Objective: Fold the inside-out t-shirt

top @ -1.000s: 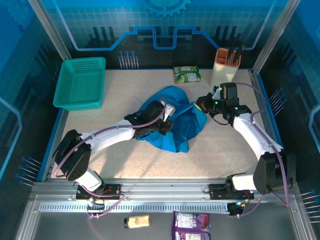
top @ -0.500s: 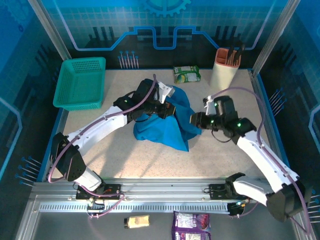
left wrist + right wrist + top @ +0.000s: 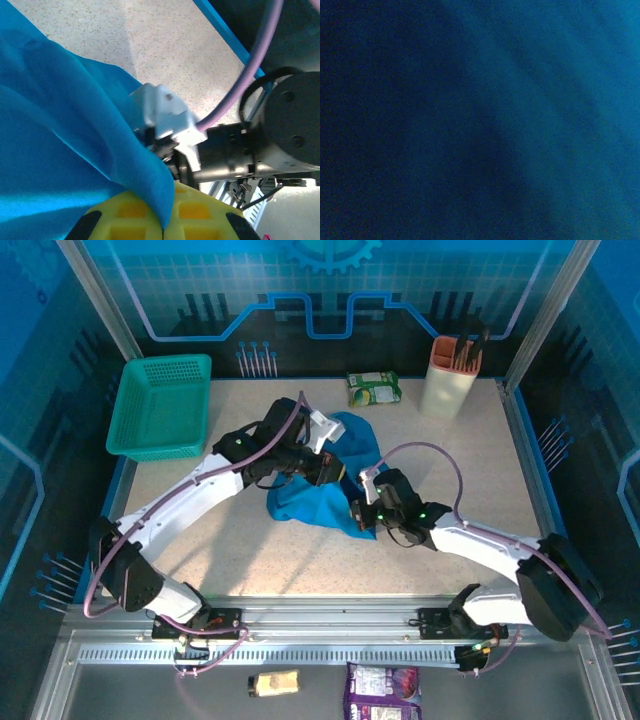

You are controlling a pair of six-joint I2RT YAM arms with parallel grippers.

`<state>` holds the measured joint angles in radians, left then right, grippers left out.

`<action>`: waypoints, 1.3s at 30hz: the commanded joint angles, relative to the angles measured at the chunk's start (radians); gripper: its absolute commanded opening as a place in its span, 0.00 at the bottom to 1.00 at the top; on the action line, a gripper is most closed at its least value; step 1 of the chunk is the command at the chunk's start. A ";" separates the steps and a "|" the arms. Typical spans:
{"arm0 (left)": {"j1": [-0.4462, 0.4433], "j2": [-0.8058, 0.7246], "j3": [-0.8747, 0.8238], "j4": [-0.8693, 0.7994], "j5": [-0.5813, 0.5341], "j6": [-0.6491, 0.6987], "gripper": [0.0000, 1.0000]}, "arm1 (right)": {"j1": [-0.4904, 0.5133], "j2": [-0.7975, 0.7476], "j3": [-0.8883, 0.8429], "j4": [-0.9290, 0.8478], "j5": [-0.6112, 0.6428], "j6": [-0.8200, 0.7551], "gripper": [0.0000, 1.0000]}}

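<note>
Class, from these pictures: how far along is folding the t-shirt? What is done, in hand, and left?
Done: nothing; the t-shirt lies as a crumpled heap on the table, no neat fold showing. In hand: the left claw is shut on a ridge of its cloth; the right claw, shut, sits at the heap's near edge. Left: spreading it flat, then folding.

The left arm (image 3: 185, 508) and the right arm (image 3: 495, 545) both wear smooth white shells over their long links, with fat black cylindrical housings at the joints. A purple cable (image 3: 420, 446) loops loose along each one. Black base plates (image 3: 205, 621) are fixed to a ribbed silver rail (image 3: 330, 628). Small green lights (image 3: 420, 508) glow on the right arm's black wrist. A white camera block (image 3: 322, 427) caps the left wrist. The left claw (image 3: 164, 231) has bright yellow fingers (image 3: 196, 216) moulded in a square waffle grid and edged in black.
</note>
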<state>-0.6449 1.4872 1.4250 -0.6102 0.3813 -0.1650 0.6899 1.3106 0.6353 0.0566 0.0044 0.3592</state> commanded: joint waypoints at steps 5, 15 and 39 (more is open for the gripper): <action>0.006 -0.073 0.018 -0.052 0.068 0.005 0.00 | -0.095 0.189 0.082 0.312 -0.005 0.007 0.00; 0.005 -0.094 0.039 0.105 0.282 -0.119 0.00 | -0.268 0.127 0.233 0.036 0.019 0.088 0.00; 0.171 -0.114 -0.368 -0.031 -0.440 -0.128 0.00 | 0.032 0.263 0.364 -0.302 -0.043 0.244 0.17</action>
<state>-0.4858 1.4075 1.0645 -0.6975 -0.0303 -0.2646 0.7124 1.5108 0.9295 -0.2287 -0.0593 0.5854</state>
